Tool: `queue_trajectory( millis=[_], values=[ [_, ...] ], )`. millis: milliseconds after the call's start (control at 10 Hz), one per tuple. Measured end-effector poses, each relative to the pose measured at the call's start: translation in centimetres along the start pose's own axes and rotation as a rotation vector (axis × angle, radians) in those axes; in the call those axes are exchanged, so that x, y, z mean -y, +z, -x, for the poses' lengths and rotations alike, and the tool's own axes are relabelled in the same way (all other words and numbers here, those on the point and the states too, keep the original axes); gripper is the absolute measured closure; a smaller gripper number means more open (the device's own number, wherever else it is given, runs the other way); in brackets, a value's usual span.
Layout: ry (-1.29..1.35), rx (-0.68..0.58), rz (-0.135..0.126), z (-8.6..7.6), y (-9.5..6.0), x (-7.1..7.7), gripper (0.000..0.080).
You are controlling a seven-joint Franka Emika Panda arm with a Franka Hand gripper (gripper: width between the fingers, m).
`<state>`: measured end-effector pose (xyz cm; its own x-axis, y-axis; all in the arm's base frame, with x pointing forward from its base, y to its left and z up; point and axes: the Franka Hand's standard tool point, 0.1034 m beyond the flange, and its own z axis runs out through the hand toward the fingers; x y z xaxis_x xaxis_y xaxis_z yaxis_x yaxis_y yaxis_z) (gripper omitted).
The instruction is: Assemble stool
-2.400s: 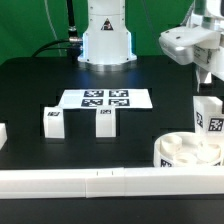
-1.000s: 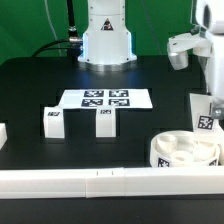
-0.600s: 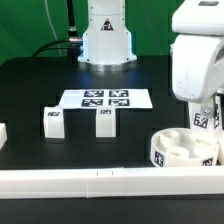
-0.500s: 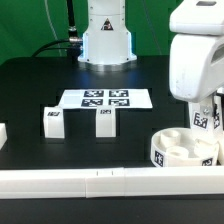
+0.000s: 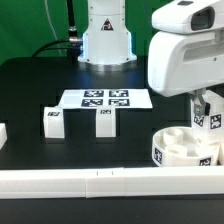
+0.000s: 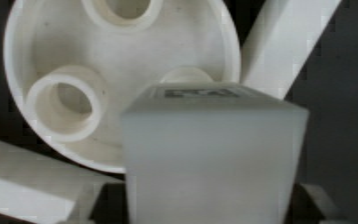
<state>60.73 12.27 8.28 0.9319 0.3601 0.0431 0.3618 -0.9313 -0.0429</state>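
Starting with the exterior view, the pincer [image 5: 203, 103] is clamped on the held leg [image 5: 209, 120], which is upright over the seat disc [image 5: 178, 150] at the exterior view's right of the desk [image 5: 30, 85]; contact between them cannot be confirmed. A loose leg [image 5: 53, 120] and a second loose leg [image 5: 105, 120] stand near the marker board [image 5: 105, 98].

In the wrist view, the held leg [image 6: 211, 150] fills the foreground. The seat disc [image 6: 105, 70], with round sockets, lies behind it.

The arm's base [image 5: 107, 42] is a glossy white rounded column with a small dark triangular mark on its front and black cables [image 5: 68, 22] running beside it; the wrist housing [image 5: 185, 58] is a bulky, smooth white shell with rounded corners
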Motion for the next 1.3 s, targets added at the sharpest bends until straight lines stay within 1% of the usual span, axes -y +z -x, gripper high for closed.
queue_trajectory(
  millis=[100, 200, 300, 600, 800, 1000, 1300],
  values=[
    [0.039, 0.0, -0.001, 0.0, 0.0, -0.02, 0.0462],
    [0.147, -0.002, -0.004, 0.03, 0.02, -0.14, 0.0462],
    [0.287, -0.009, -0.018, 0.1, 0.02, -0.37, 0.0462],
    [0.618, -0.034, -0.028, 0.36, 0.05, -0.65, 0.0462],
    [0.842, -0.05, -0.048, 0.41, 0.07, -0.95, 0.0462],
    [1.069, -0.041, -0.064, 0.46, 0.14, -0.86, 0.0462],
    [1.343, -0.03, -0.066, 0.47, 0.27, -0.44, 0.0462]
  ],
)
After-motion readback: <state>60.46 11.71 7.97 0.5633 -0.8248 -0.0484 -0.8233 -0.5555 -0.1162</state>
